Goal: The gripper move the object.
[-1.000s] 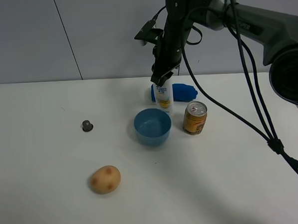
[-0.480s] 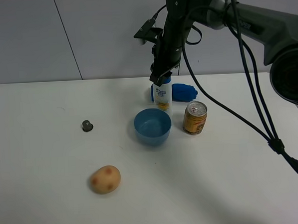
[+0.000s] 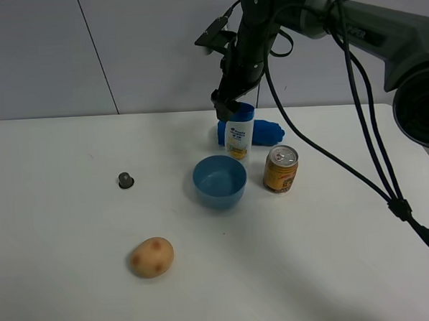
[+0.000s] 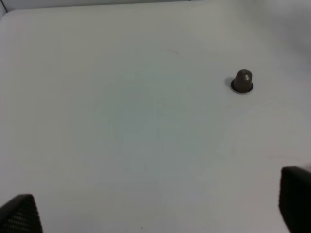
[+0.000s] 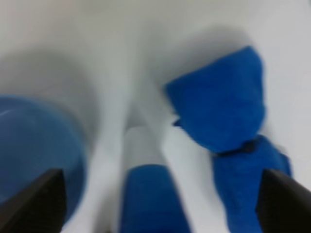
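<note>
The white shampoo bottle [image 3: 238, 138] with a blue flip cap stands upright behind the blue bowl and in front of the blue cloth. My right gripper [image 3: 227, 101] hangs just above and slightly left of its cap, not touching it. In the right wrist view the cap [image 5: 150, 201] lies below between the two widely spread fingers [image 5: 34, 204] of the right gripper [image 5: 160, 206], so it is open and empty. My left gripper [image 4: 158, 211] is open over bare table; it does not show in the exterior view.
A blue bowl [image 3: 219, 180] stands just in front of the bottle, a yellow drink can [image 3: 280, 168] to its right, and a blue rolled cloth [image 3: 265, 132] behind. A potato [image 3: 152, 256] and a small dark knob [image 3: 126, 180] lie to the left on the white table.
My right gripper has risen off the top of the bottle, uncovering the blue cap. The bottle now stands a little further right.
</note>
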Robot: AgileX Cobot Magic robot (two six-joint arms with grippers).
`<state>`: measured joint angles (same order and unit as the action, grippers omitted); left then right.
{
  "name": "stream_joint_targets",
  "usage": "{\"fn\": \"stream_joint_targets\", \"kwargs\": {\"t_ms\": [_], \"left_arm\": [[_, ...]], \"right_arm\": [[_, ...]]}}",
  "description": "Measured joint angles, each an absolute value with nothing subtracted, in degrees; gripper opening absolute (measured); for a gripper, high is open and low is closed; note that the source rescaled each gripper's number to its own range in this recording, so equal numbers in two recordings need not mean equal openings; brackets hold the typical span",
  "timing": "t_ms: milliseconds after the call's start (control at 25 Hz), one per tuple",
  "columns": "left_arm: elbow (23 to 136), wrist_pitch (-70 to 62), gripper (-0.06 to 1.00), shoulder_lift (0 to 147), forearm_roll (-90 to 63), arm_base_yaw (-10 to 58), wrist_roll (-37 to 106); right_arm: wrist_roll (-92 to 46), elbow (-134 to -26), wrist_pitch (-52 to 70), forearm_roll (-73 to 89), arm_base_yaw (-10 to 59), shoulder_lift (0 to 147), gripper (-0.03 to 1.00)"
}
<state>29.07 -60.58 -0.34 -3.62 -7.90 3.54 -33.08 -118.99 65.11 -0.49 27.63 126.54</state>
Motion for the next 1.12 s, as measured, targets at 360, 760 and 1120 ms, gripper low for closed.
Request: {"fn": "stream_joint_targets", "kwargs": {"t_ms": [360, 760, 1120], "left_arm": [[29.1, -60.6, 1.00, -0.3, -3.6, -7.9, 3.5], [29.1, -60.6, 1.00, -0.3, -3.6, -7.9, 3.5], [29.1, -60.6, 1.00, -0.3, -3.6, -7.9, 3.5]], "right_arm": [[-31.5, -119.0, 62.2, -1.4, 27.6, 122.6, 0.92], [-32.2, -119.0, 58.6, 2.4, 30.6, 105.7, 0.99], [-29.3, -119.1, 57.6, 3.3, 31.8, 81.8, 0.99]]}}
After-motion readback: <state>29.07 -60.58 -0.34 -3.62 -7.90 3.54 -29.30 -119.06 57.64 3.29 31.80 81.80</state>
